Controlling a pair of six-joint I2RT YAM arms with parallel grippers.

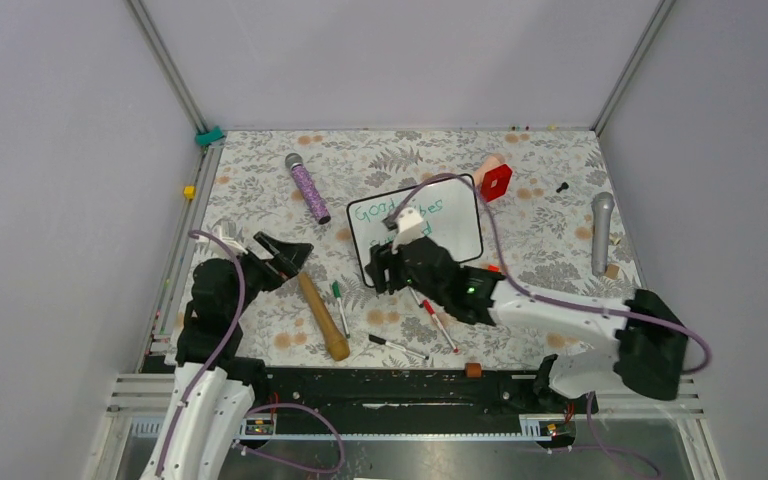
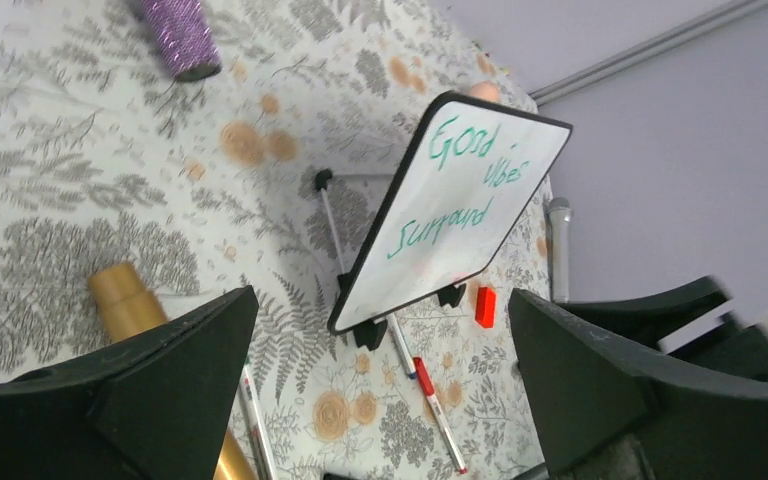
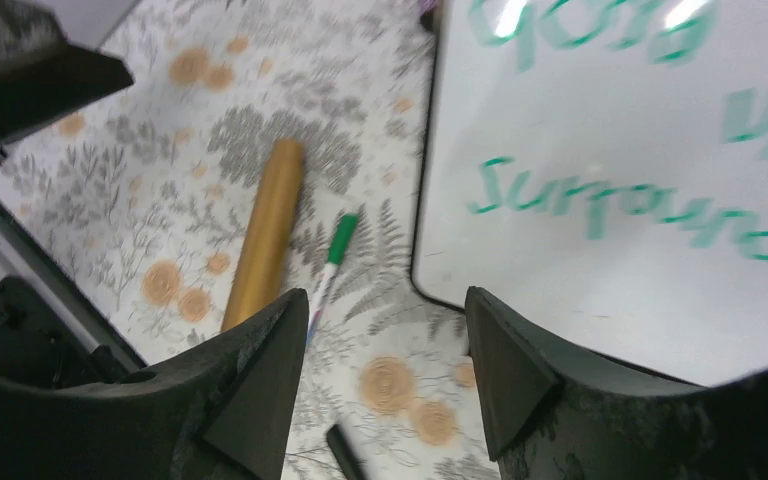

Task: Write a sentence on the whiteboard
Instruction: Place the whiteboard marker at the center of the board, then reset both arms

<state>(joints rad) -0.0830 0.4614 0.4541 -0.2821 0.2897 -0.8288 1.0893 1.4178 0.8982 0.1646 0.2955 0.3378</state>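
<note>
The whiteboard (image 1: 457,228) stands tilted at the middle of the floral table, and my right arm covers part of it. The sentence (image 1: 372,212) is green handwriting, "Good vibes" above "Surround" (image 2: 447,222). My right gripper (image 1: 385,272) hangs open just in front of the whiteboard's near left corner (image 3: 440,270), with nothing between its fingers (image 3: 260,370). A green-capped marker (image 3: 335,245) lies on the cloth left of that corner. My left gripper (image 1: 282,256) is open and empty at the left, facing the whiteboard (image 2: 480,160) from a distance.
A golden wooden cylinder (image 1: 322,315) lies between the arms beside the green marker (image 1: 338,293). A red-capped pen (image 1: 442,322) and a black pen (image 1: 397,346) lie near the front. A purple microphone (image 1: 307,188), a grey microphone (image 1: 601,230) and a red block (image 1: 496,180) lie further back.
</note>
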